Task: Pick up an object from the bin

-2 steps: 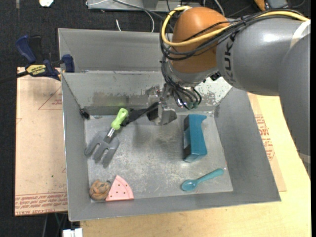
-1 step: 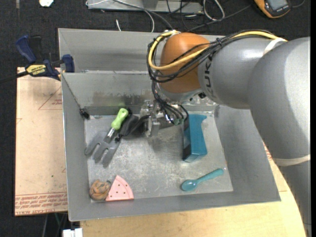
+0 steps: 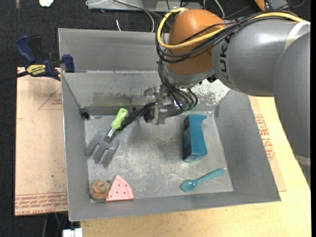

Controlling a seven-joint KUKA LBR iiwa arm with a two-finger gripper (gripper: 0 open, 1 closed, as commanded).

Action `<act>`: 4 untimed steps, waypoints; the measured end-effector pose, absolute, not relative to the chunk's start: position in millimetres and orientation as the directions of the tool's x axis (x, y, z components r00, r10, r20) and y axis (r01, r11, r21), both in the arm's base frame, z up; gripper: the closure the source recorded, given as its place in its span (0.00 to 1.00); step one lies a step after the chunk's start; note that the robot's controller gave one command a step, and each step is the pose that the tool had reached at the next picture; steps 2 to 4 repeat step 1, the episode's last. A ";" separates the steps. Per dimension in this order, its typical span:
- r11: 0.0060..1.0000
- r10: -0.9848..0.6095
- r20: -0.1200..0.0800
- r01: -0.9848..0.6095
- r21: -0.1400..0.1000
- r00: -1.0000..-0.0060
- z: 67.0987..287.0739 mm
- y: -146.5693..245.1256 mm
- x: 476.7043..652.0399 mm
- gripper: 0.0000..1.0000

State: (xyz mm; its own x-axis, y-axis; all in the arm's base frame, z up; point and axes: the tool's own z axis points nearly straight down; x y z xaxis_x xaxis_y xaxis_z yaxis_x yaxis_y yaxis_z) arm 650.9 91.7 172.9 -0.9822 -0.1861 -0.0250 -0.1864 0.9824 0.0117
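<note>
Against the left wall of the grey metal bin (image 3: 74,132), in the near left corner, a small brown and tan lump (image 3: 100,189) lies touching a flat pink wedge with a rounded edge (image 3: 121,189). Above them, a toy garden fork with grey tines and a lime-green grip lies aslant on the floor. Its tines point toward the near left and its green grip runs up to the right, toward the back wall.

The claw (image 3: 158,110) hangs low at the foot of the back wall, about midway along it, with its black fingers reaching toward the green grip of the fork. Cables and shadow crowd it. Whether it is open or closed cannot be told, and neither can whether it touches the fork. Nothing can be seen held in it. The wrist's rounded orange cover (image 3: 193,32) sits over it, and the thick grey arm (image 3: 266,48) crosses the bin's right rim.

Right of the claw, a long blue rectangular block with a dark side (image 3: 195,135) lies lengthwise, near the claw but apart from it. Nearer the front, a teal plastic spoon (image 3: 201,178) lies with its bowl to the left.

The middle of the floor, between the fork and the block, is bare. So is the strip along the front wall between the wedge and the spoon.
</note>
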 end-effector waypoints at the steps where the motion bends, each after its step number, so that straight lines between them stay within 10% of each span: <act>1: 0.980 -0.197 -0.017 -0.197 0.015 -0.980 212.5 106.7 628.9 1.00; 4: 0.980 -0.197 -0.017 -0.197 0.015 -0.980 212.5 106.7 628.9 1.00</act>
